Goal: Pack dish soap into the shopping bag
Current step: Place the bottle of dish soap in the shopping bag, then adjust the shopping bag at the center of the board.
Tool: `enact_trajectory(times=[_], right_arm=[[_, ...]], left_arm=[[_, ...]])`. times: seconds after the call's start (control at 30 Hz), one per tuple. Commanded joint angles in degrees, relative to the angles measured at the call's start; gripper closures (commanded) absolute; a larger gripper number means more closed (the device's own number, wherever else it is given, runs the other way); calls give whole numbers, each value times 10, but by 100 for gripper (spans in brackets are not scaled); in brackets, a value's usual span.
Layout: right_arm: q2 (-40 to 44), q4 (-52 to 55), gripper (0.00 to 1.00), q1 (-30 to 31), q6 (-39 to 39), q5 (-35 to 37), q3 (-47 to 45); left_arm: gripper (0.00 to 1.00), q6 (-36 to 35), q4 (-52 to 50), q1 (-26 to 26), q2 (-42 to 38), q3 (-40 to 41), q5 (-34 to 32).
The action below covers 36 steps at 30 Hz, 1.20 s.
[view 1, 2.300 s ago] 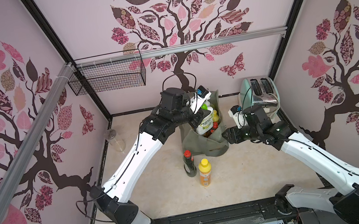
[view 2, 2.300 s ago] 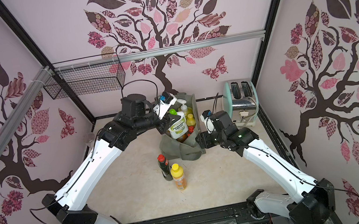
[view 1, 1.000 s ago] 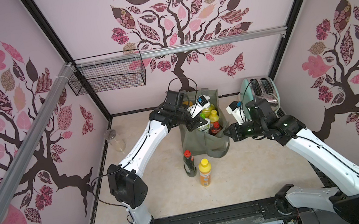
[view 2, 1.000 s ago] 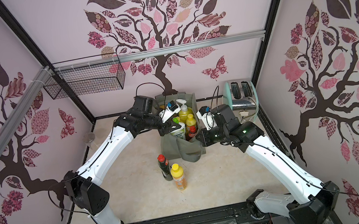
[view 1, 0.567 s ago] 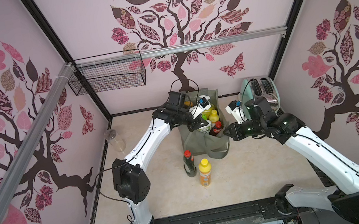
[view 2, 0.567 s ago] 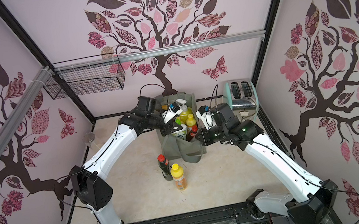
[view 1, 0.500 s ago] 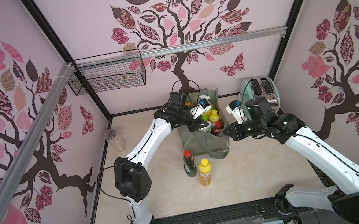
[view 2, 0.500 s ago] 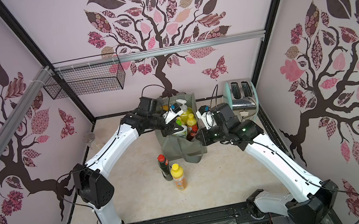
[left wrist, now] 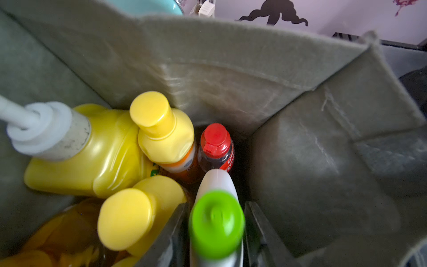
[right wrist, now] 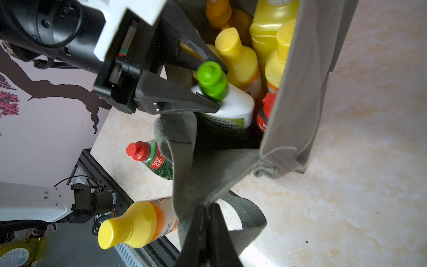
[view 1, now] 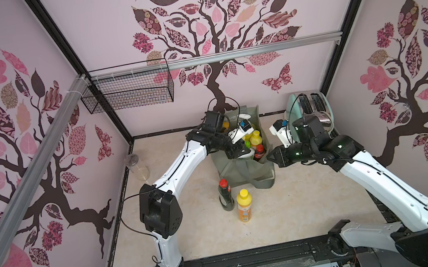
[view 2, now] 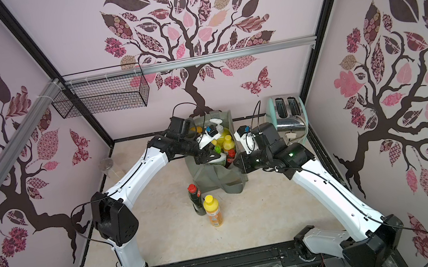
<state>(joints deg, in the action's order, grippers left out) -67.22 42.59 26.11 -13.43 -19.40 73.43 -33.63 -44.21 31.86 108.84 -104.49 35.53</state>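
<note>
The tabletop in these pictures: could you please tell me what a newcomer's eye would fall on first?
A grey-green shopping bag at the back of the table, crammed with yellow bottles, draws the eye first. The left gripper reaches into it with a white green-capped bottle between its fingers, while the right gripper pinches its rim. A red-capped bottle and a yellow-capped bottle stand in front of it.

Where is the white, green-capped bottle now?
In the right wrist view the white bottle is inside the shopping bag, between the fingers of the left gripper, beside a red-capped bottle.
</note>
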Motion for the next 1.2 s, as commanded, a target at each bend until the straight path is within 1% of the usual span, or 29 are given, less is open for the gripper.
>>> enact_trajectory(times=[0.0, 0.07, 0.17, 0.23, 0.27, 0.33, 0.4, 0.5, 0.6, 0.67, 0.7, 0.77, 0.8, 0.87, 0.93, 1.0, 1.07, 1.1, 1.17], right_arm=[[17, -39, 100, -5, 11, -27, -2], [18, -44, 100, -7, 10, -29, -11], [20, -49, 100, -12, 11, -31, -20], [22, -56, 100, -14, 8, -34, -29], [22, -58, 100, -15, 8, -35, -32], [22, -58, 99, -14, 8, -36, -37], [25, -56, 94, -15, 8, -32, -46], [38, -58, 82, -14, 5, -14, -75], [49, -73, 62, -14, -8, -10, -114], [52, -90, 51, -15, -19, -12, -141], [53, -96, 48, -14, -23, -13, -151], [56, -106, 39, -14, -29, -17, -164], [59, -105, 36, -13, -31, -16, -160], [76, -103, 27, -13, -36, -10, -139], [106, -123, 12, -13, -37, 20, -123], [116, -140, 1, -14, -33, 47, -109], [90, -128, 0, -17, -21, 48, -77], [72, -113, 0, -19, -13, 45, -54], [45, -86, 0, -20, -10, 62, -17]], left_arm=[[44, 2, -1, 0, 4, -4, 13], [34, 6, 2, 0, -4, -4, 14], [26, 16, 7, 0, -18, -3, 16], [25, 36, 16, -1, -30, -3, 13], [25, 59, 27, -1, -37, -5, 1], [26, 106, 34, -3, -50, -14, -37], [26, 155, 34, -6, -72, -24, -72], [26, 244, 49, -6, -125, -9, -143], [26, 348, 76, -5, -188, 36, -243], [25, 406, 96, -6, -227, 77, -279], [25, 425, 104, -6, -238, 94, -295], [24, 459, 91, -5, -251, 112, -351], [24, 470, 85, -4, -257, 119, -365], [23, 495, 103, -4, -281, 152, -361], [22, 526, 153, -3, -318, 215, -371], [21, 555, 193, -3, -341, 267, -385], [21, 576, 190, -3, -344, 280, -400], [20, 585, 174, -2, -340, 274, -400], [20, 615, 152, -2, -336, 266, -408]])
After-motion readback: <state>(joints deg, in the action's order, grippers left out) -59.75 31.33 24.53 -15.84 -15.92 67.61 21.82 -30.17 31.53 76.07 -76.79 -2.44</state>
